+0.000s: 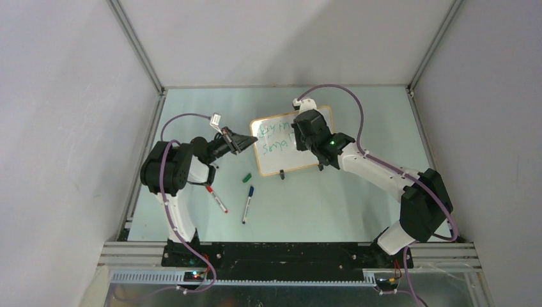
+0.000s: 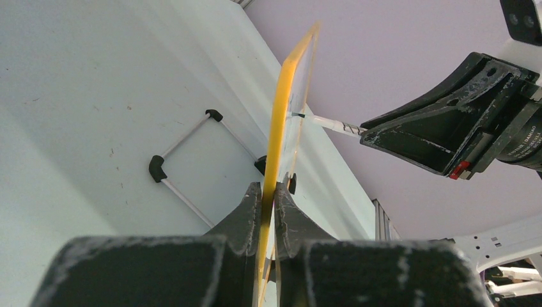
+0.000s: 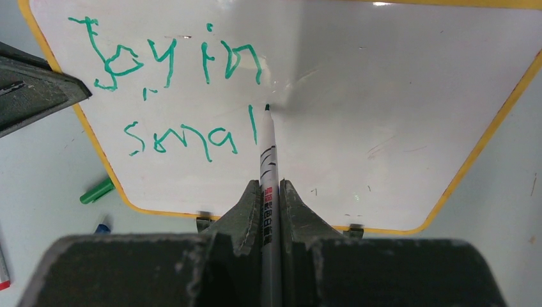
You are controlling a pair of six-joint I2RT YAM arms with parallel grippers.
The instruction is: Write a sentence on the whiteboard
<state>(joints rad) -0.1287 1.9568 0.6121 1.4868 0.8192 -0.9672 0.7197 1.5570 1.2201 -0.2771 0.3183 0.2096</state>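
Right wrist cam: my R gripper (image 3: 270, 192) has jaws clamped on the marker (image 3: 268, 153), tip touching the whiteboard (image 3: 396, 96) right after the sentence (image 3: 167, 64), so far green "Joy in / smal". L gripper (image 2: 268, 192) jaws pinch the board's left edge. Board stands mid-table, btwn both arms.

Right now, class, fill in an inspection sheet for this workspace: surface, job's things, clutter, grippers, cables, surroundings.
Surface: pale table, lightly scuffed.
Job's things: whiteboard with orange frame; green writing reads "Joy in smal", unfinished; pen tip at the board.
Clutter: green cap, blue pen and red pen lying in front of the board.
Grippers: left gripper shut on the whiteboard's edge; right gripper shut on the pen.
Cables: purple cable looping along each arm.
Surroundings: white walls, metal frame posts.
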